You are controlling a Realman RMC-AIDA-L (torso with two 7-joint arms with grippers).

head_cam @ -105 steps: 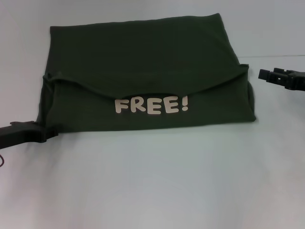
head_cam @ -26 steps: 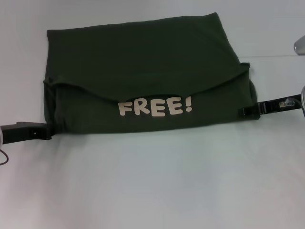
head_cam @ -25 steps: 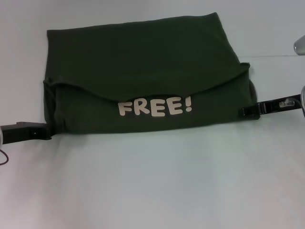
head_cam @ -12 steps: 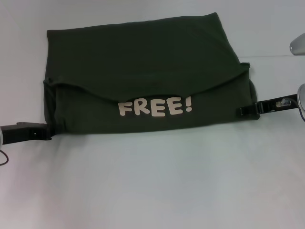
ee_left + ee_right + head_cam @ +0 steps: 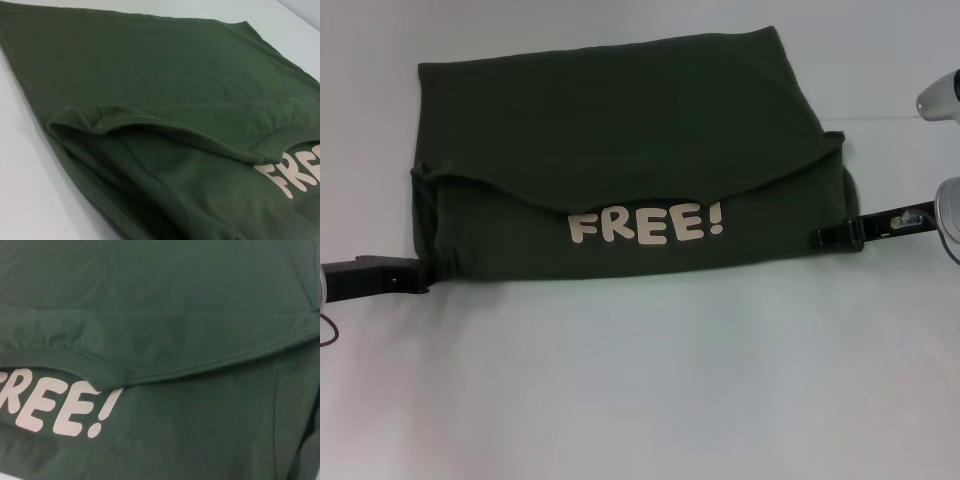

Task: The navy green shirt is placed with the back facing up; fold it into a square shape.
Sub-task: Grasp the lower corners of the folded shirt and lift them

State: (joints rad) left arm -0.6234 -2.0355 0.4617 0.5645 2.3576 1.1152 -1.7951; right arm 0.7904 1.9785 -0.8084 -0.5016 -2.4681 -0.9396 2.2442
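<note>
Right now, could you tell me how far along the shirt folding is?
Partly done: the navy green shirt is already folded into a wide rectangle, with FREE! showing. In hand: the left end effector and right end effector sit at its near corners. Left: a further fold to make a square.

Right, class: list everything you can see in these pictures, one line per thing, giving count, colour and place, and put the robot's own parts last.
navy green shirt: one, dark olive green, partly folded, lying flat across the far half of the table.
FREE! lettering: one word, cream, on the shirt's near panel, just below the edge of the folded-over layer.
table: one, white, bare in front of the shirt.
left hand: one, black, at the shirt's near left corner.
right hand: one, black, at the shirt's near right edge.
</note>
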